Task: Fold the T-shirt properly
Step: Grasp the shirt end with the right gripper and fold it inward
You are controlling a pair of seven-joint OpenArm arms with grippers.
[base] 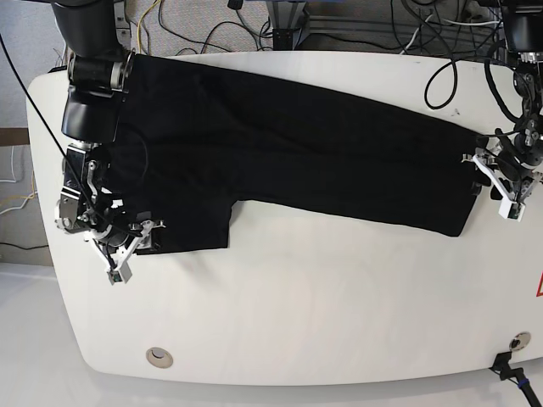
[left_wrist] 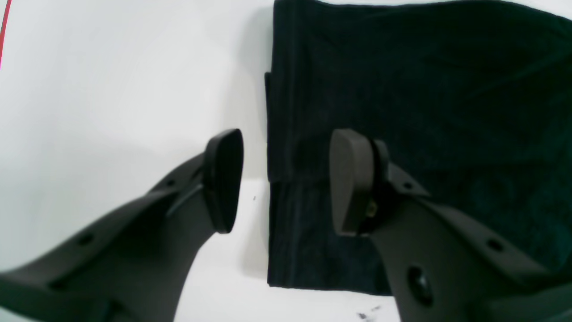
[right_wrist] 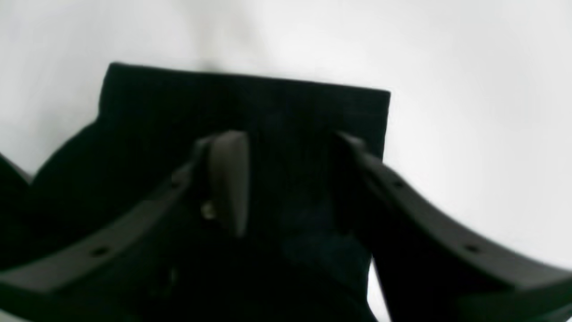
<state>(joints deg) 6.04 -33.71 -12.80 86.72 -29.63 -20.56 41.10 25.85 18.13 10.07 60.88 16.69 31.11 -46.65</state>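
The black T-shirt (base: 297, 161) lies spread across the white table, print side hidden. At the right end of the base view, my left gripper (base: 501, 182) stands at the cloth's end. In the left wrist view this gripper (left_wrist: 286, 179) is open and straddles the T-shirt's (left_wrist: 424, 112) straight edge, one pad (left_wrist: 223, 179) over bare table, the other over cloth. At the left, my right gripper (base: 127, 246) hovers over the sleeve. Close up, the right gripper (right_wrist: 290, 179) has its jaws apart above the flat sleeve (right_wrist: 268, 107), and I see nothing pinched between them.
The white table (base: 297, 305) has a round hole (base: 158, 357) near its front left corner. Cables (base: 254, 25) run along the back edge, and another loops at the back right (base: 441, 80). A red mark (base: 539, 288) sits at the right rim.
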